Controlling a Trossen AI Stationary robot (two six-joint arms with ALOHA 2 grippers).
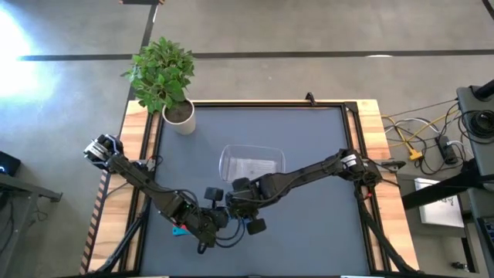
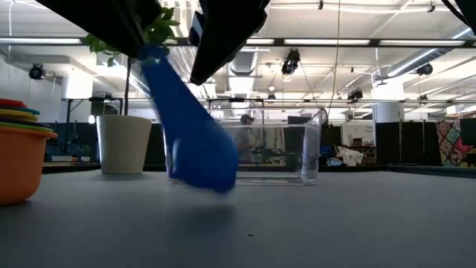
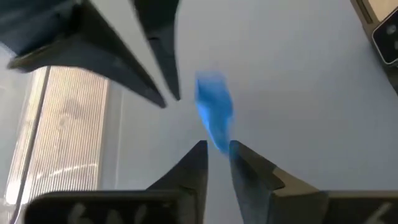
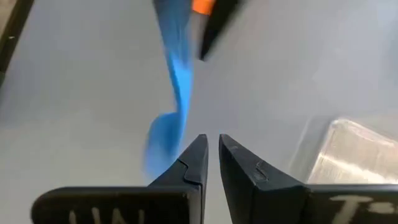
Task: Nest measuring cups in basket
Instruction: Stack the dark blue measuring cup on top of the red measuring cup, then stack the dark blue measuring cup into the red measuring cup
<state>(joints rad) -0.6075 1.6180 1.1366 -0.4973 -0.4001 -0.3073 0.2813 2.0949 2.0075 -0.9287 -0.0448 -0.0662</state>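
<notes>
Barely begun: the basket (image 2: 316,149) looks empty of cups, the left hand (image 3: 217,152) is clamped on the blue cup (image 2: 197,149) above the worktop (image 2: 335,223), the right hand (image 4: 212,149) is slightly apart and empty beside it, and the stack (image 2: 18,149) waits.

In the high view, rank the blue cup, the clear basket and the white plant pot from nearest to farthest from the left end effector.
1. Blue cup: right beside the left end effector, near the front edge.
2. Clear basket: mid-table, farther back.
3. White plant pot: back-left corner, farthest.
</notes>
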